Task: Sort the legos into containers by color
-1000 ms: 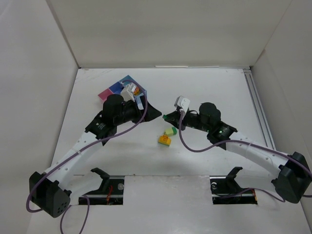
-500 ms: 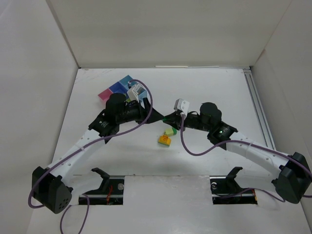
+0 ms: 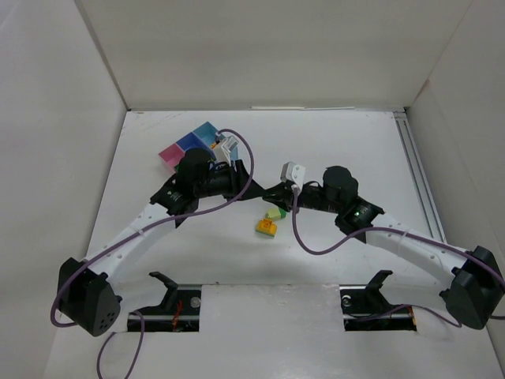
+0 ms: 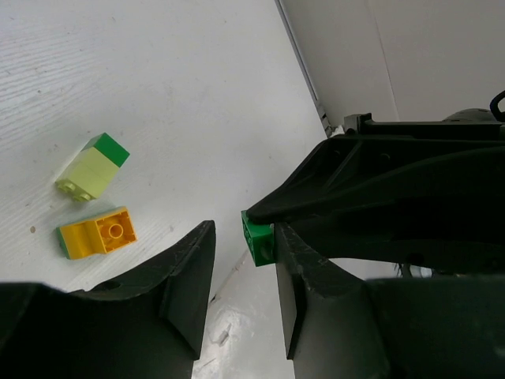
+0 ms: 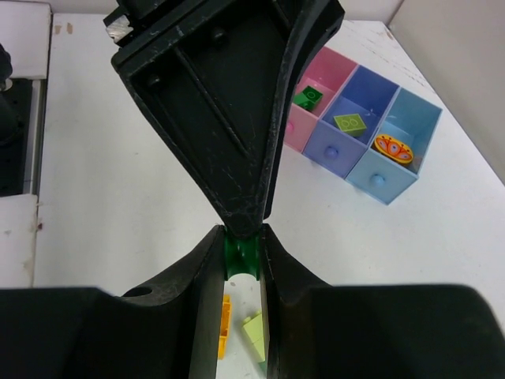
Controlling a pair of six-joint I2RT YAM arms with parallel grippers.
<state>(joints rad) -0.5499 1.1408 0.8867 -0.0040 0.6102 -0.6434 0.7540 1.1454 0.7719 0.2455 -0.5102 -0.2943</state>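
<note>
You're working in a robotics lab test cell. White panels (image 3: 260, 55) box the white table (image 3: 355, 158) at its far, left and right edges; a metal rail (image 3: 417, 170) lines its right side. The left arm (image 3: 134, 233) and right arm (image 3: 410, 241), trailing purple cables (image 3: 300, 237), are bolted at its near edge, with legos (image 3: 267, 227) and pastel containers (image 3: 170, 151) on the table as props.

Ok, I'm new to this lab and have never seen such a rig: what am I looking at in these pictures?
Two robot arms, each ending in a two-finger gripper, stand at a white table. One picture looks down from above; the others come from a camera on each wrist. The right gripper is shut on a dark green brick, and the left gripper, fingers open, straddles the same brick. A lime brick and an orange-yellow brick lie loose on the table. Farther back stands a tray of pink and blue bins with sorted bricks inside.
</note>
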